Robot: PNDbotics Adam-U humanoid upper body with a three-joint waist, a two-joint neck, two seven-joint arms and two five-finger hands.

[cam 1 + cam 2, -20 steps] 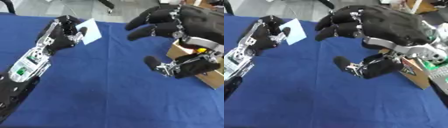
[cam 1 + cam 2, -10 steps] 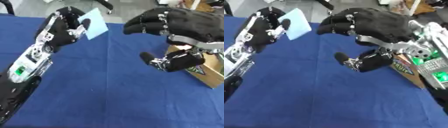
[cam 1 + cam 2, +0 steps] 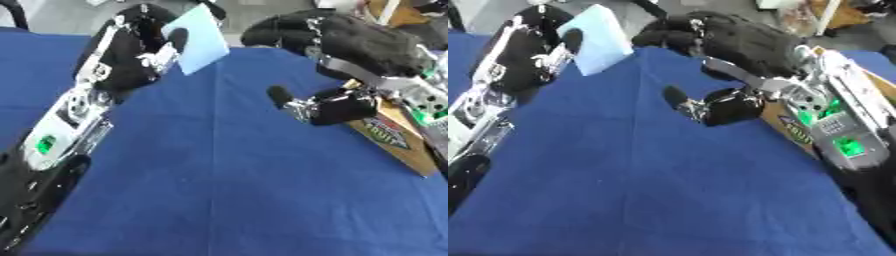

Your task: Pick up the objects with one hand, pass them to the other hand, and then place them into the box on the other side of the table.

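Note:
My left hand [image 3: 131,55] is raised above the blue table [image 3: 219,190] at the upper left, its fingers and thumb pinching a flat light-blue square piece [image 3: 198,37] that sticks out to the right. My right hand [image 3: 346,47] hovers to the right of it, open, fingers arched over and thumb [image 3: 302,102] spread below. A gap remains between the piece and the right hand's fingers. A cardboard box [image 3: 394,135] lies at the table's right edge, mostly hidden behind the right hand.
The blue cloth covers the whole table in front of me. The box at the right shows a printed label on its side [image 3: 796,132]. Clutter and a floor show beyond the far edge.
My left hand has lifted the light-blue piece higher and carried it toward the right hand. The right hand has shifted left and down a little, staying open.

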